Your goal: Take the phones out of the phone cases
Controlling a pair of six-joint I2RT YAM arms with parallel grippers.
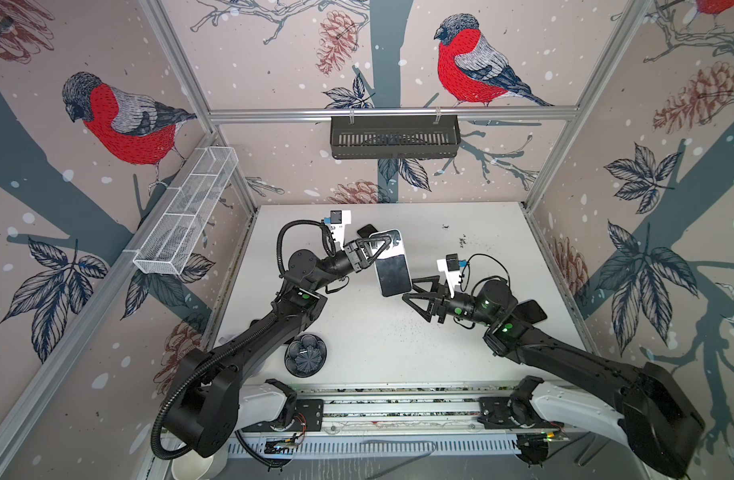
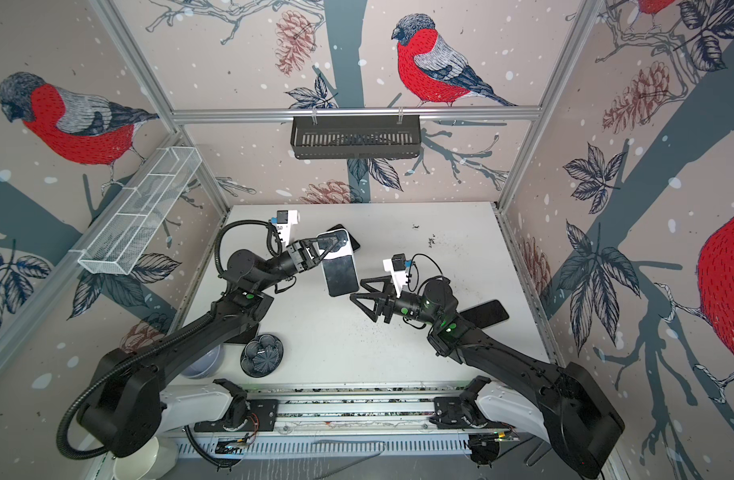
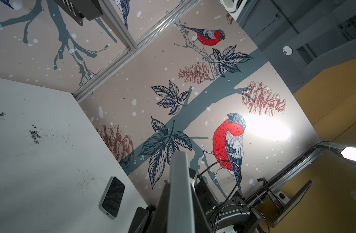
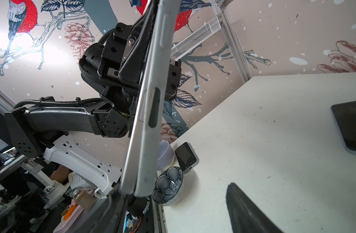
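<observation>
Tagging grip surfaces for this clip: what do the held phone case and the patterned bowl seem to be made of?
Phone case: likely soft silicone or rubbery plastic, pale grey, matte; rounded edge with moulded button bumps, no glare.
Bowl: probably glazed ceramic; glossy highlight over a dark printed pattern.

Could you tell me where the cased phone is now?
In both top views the cased phone is held mid-scene by the left gripper, the open right gripper close by.
</observation>
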